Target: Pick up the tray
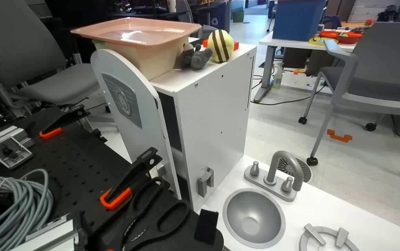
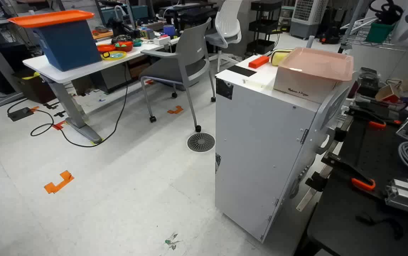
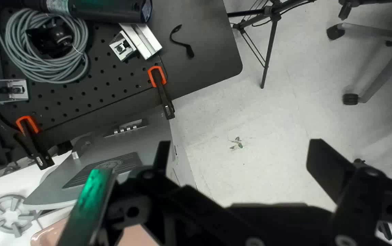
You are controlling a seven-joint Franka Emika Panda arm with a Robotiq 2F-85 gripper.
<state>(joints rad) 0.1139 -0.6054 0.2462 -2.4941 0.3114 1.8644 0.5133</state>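
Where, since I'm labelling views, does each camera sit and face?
In an exterior view: high, sink side, facing white cabinet; no robot visible.
In an exterior view: opposite, facing that cabinet, blue bin beyond; no robot visible.
Wrist view: wrist-mounted, facing down at black table, floor; open jaws show.
Both exterior views share cabinet and tray.

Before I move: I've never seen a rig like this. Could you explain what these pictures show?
The machine is a Franka arm with a two-fingered gripper. The wrist view comes from a camera on its wrist: the black fingers stand wide apart with floor visible between them, so nothing is held. Two cameras outside the robot give the exterior views. In an exterior view, your salmon-pink tray rests on a cream bin atop the white toy-kitchen cabinet, near a striped yellow toy. The black pegboard beside it carries a coiled grey cable. The tray also shows in the wrist view, bottom left.
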